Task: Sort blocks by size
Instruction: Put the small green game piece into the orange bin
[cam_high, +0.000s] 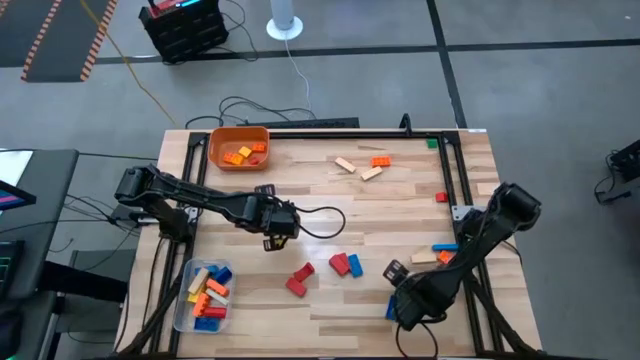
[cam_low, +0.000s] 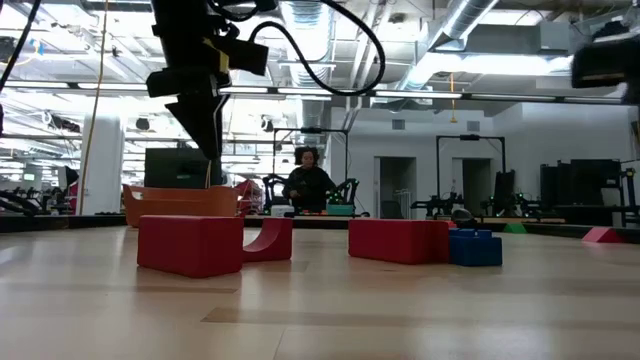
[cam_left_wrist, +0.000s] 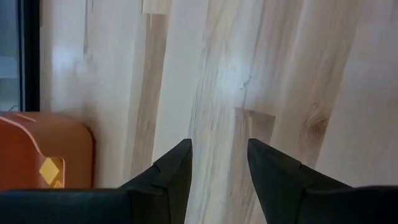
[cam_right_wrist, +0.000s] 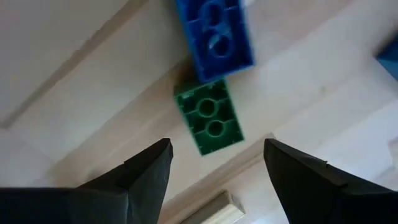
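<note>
The blocks lie scattered on the wooden table (cam_high: 340, 210). Red ones (cam_high: 300, 278) and a red-and-blue pair (cam_high: 346, 265) sit near the middle; tan and orange ones (cam_high: 362, 166) lie farther back. My right gripper (cam_right_wrist: 217, 155) points down near the front right, open. A green brick (cam_right_wrist: 208, 118), hollow side up, lies flat just ahead of its fingertips, touching a blue brick (cam_right_wrist: 214, 37). My left gripper (cam_left_wrist: 219, 146) hangs open over bare wood at the table's left middle (cam_high: 278, 240), nothing between its fingers.
An orange bin (cam_high: 238, 147) holding a few blocks stands at the back left. A clear tub (cam_high: 205, 295) of blocks is at the front left. More blocks (cam_high: 440, 252) lie by the right frame rail. A person (cam_low: 310, 185) sits beyond the table.
</note>
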